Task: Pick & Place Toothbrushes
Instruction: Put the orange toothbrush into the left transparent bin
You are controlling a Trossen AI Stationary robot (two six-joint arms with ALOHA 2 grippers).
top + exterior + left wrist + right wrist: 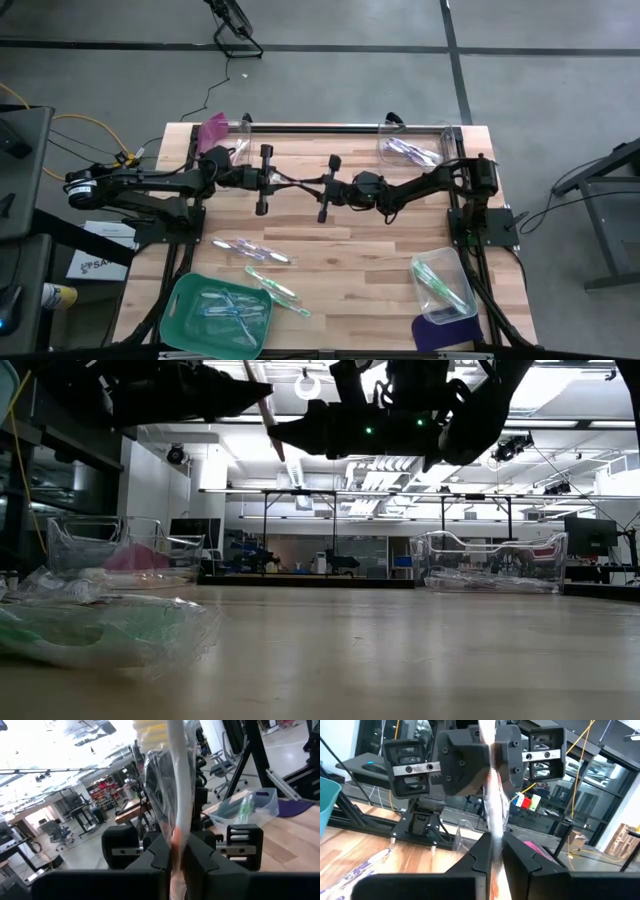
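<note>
Above mid-bench [400,250], the left hand [283,180] and right hand [318,187] meet, both clamped on one wrapped toothbrush [492,795] stretched between them, clear of the wood.

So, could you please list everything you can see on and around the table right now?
table: one, light wood, under both arms
green tray: one, teal-green, lower-left corner in the high view, toothbrushes inside
pink-filled bin: one, clear, upper-left corner
bin of purple toothbrushes: one, clear, upper-right corner
bin of green toothbrushes: one, clear, lower-right corner
purple mat: one, purple, beside that bin at the table's edge
loose toothbrushes: about four, wrapped, pale purple and green, on the wood near the tray
held toothbrush: one, white with orange, wrapped, above mid-table
left gripper: shut on the held toothbrush
right gripper: shut on its other end
</note>
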